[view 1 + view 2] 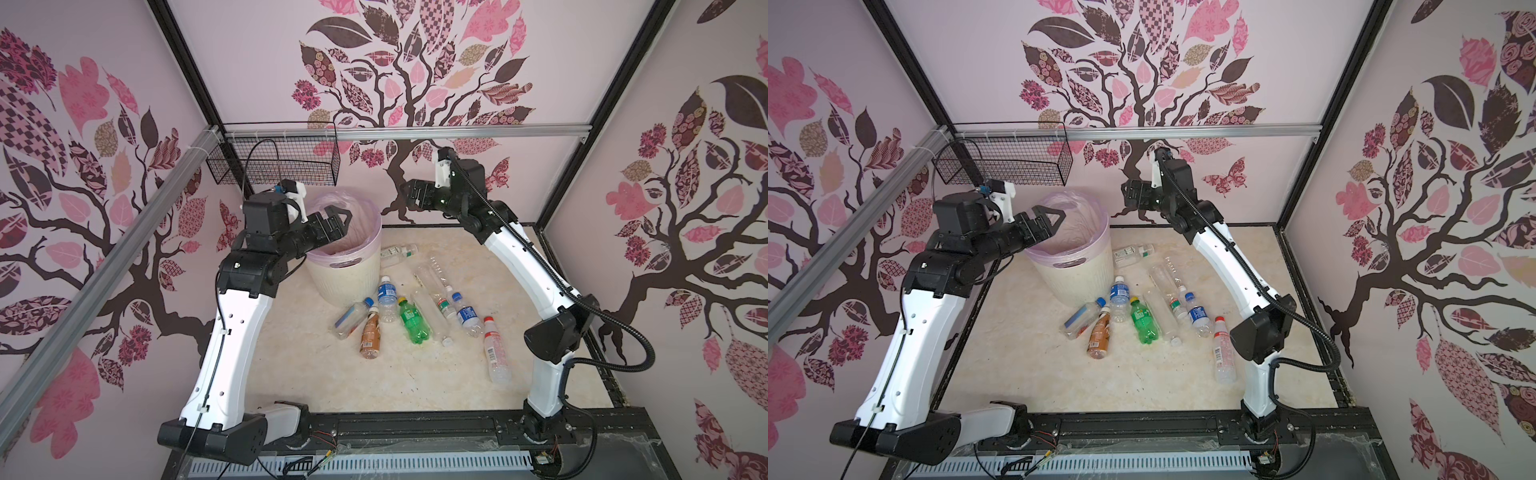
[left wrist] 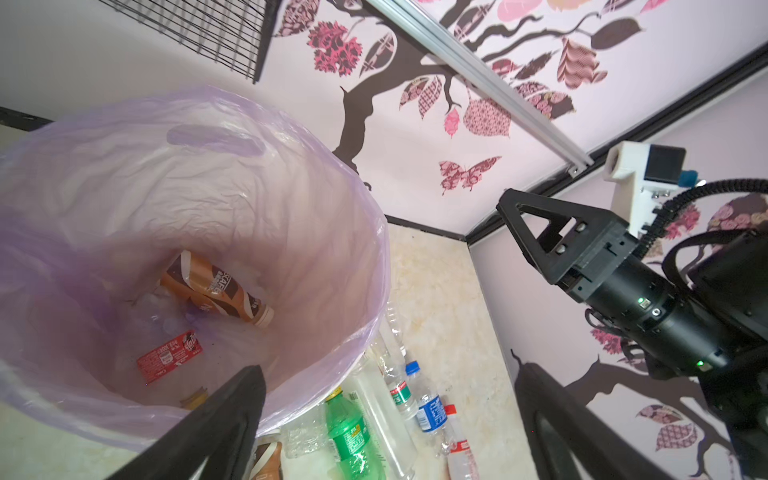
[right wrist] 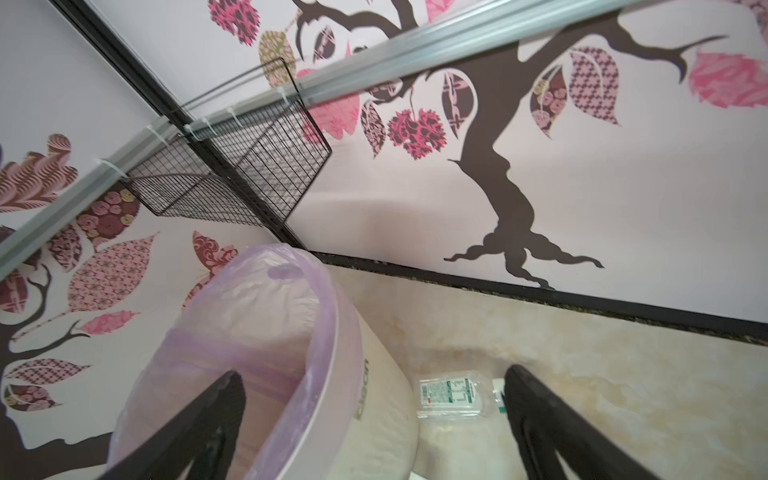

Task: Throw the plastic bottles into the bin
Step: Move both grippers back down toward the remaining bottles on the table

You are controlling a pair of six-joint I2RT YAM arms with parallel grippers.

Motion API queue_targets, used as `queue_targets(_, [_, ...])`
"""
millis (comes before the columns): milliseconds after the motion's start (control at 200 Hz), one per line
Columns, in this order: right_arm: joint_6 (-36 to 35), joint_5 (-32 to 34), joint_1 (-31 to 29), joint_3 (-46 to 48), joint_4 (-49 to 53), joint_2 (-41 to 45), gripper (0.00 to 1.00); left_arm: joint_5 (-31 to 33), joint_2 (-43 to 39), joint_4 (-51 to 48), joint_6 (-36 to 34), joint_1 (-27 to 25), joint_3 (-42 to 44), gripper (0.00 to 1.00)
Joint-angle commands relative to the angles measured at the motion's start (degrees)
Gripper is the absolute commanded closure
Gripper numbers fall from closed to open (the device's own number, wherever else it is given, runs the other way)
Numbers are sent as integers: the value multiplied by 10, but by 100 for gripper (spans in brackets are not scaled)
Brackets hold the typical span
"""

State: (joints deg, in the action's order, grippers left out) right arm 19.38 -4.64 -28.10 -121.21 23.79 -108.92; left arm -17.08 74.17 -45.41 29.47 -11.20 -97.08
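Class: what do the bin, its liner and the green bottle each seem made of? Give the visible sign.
The bin is likely matte cream plastic: ribbed wall, moulded slot. The liner looks like thin lilac plastic film: translucent, wrinkled. The green bottle is probably glossy translucent plastic: it shows bright highlights.

Observed left pincer (image 1: 345, 226), jaws wide apart, above the mouth of the bin (image 1: 353, 282), holding nothing. Noted right pincer (image 1: 409, 193) raised right of the bin, apart from it. Recorded plastic bottles (image 1: 386, 301) lying on the table (image 1: 311, 374) beside the bin, green bottle (image 1: 411, 322) among them.
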Motion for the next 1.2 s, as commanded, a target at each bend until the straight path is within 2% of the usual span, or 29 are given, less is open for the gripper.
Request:
queue_targets(0, [-18,14,17,84,-29,73,1,31,16,-19,-44,-34,-25,2])
queue_targets(255, [-8,13,71,298,-74,180,0,135,35,-30,-100,-180,-13,2])
queue_targets(410, [-17,36,78,404,-81,238,0,204,52,-31,-115,-271,13,2])
queue_targets(500, [-3,42,80,468,-98,274,1,230,56,-22,-109,-306,38,2])
queue_targets(695, [29,23,80,573,-125,335,0,232,55,34,-70,-330,130,2])
queue_targets(835, [38,17,80,620,-139,367,0,237,76,64,-57,-335,153,2])
queue_targets(1000, [39,14,80,630,-140,372,1,276,126,96,-67,-342,137,2])
queue_targets(1195, [59,10,86,634,-151,370,0,327,226,77,-82,-342,57,2])
